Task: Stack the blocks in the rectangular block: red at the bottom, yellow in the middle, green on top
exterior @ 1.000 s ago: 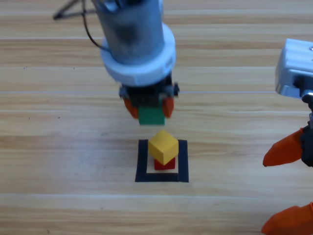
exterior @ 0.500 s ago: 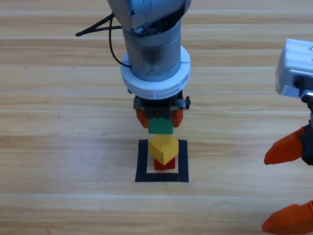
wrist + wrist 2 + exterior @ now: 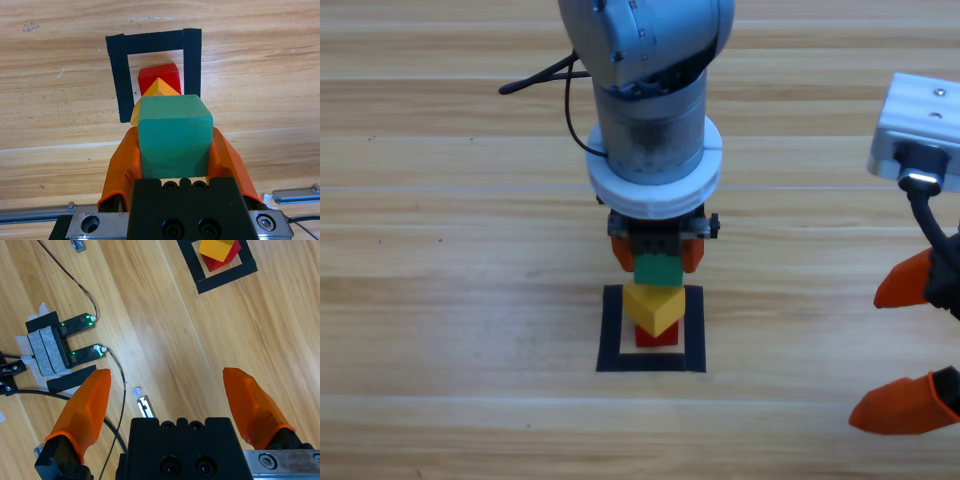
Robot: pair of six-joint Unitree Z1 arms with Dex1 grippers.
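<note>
Teal-green matte cube [image 3: 657, 269] gripped above the two-cube stack inside the black tape square.

Left gripper [image 3: 657, 253] comes down from the top of the high view, its two orange jaws pressed against opposite sides of the green cube [image 3: 174, 136], which sits just behind the small yellow matte cube [image 3: 653, 307] as seen from above; whether the two touch cannot be told. The yellow cube rests, turned corner-on, atop the small red matte cube [image 3: 657, 336], and both stand within the hollow outline of black tape [image 3: 611, 330] on the wooden table [image 3: 450, 300]. In the left wrist view the green cube hides most of the yellow one [image 3: 156, 89], with the red cube [image 3: 158, 77] showing beyond it inside the tape outline [image 3: 118, 79]. Right gripper [image 3: 912, 349] waits at the right edge, well apart from the stack, its jaws spread wide with nothing between them.
</note>
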